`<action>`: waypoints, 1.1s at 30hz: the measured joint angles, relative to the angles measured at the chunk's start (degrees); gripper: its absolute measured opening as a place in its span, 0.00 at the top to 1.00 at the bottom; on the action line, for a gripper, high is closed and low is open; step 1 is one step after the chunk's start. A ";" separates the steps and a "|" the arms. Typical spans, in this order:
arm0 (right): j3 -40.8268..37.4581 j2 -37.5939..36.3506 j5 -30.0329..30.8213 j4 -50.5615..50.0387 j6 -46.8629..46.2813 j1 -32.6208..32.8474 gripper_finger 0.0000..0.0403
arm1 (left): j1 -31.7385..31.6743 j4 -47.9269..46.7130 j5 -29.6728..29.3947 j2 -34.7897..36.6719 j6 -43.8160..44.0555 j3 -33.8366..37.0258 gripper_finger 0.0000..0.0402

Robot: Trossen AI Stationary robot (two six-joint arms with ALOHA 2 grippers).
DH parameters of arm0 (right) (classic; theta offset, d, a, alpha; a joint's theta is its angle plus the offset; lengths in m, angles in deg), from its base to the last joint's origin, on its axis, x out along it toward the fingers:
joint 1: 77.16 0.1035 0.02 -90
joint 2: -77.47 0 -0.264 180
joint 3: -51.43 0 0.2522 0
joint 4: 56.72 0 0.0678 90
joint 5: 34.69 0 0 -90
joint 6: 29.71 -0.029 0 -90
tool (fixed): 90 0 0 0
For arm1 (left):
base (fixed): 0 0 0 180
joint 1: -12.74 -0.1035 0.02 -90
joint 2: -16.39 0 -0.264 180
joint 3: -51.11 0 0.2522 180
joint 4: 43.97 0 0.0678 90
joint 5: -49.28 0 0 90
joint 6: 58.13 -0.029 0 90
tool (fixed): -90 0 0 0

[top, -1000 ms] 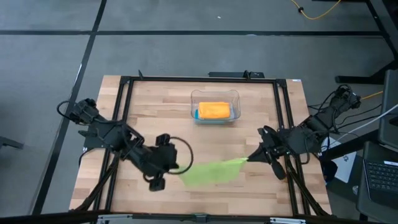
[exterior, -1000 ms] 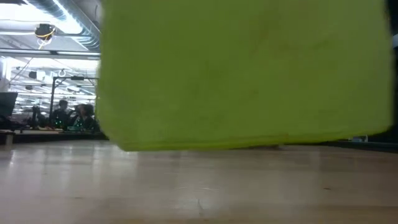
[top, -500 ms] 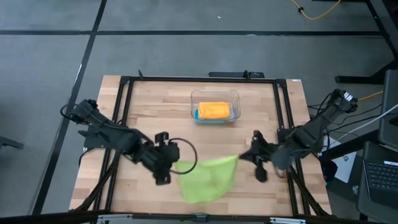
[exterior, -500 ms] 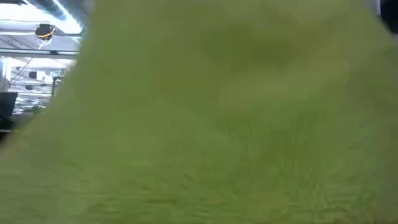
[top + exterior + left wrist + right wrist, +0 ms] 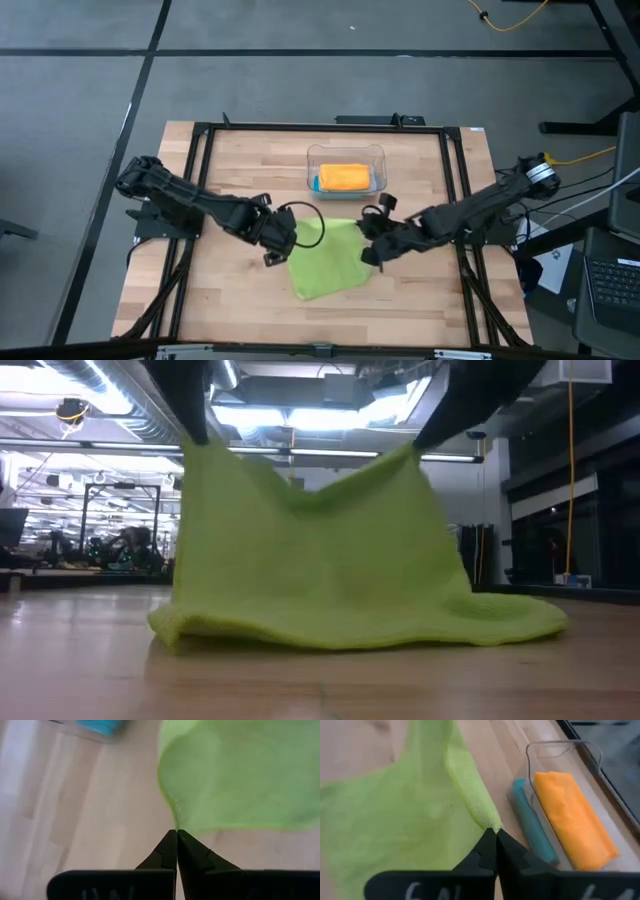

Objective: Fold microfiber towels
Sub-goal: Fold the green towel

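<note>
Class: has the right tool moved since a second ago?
Yes. The right tool, shut on the lime green towel, moved inward, closer below the clear bin.

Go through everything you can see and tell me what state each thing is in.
Lime green towel: two corners lifted, near edge on the table.
Left gripper: shut on one corner.
Right gripper: shut on the other corner.
Clear bin: open-topped.
Orange towel: folded, in bin.
Teal towel: folded, beside the orange.

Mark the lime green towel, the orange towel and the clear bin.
lime green towel [image 5: 325,265], high view, middle of the cloth.
orange towel [image 5: 575,817], right wrist view, top of the folded stack.
clear bin [image 5: 346,150], high view, far rim.
</note>
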 joint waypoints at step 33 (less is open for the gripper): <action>0.28 2.77 -3.94 -2.54 -0.84 7.65 0.99 | 13.42 20.75 -1.34 0.04 8.59 5.27 1.00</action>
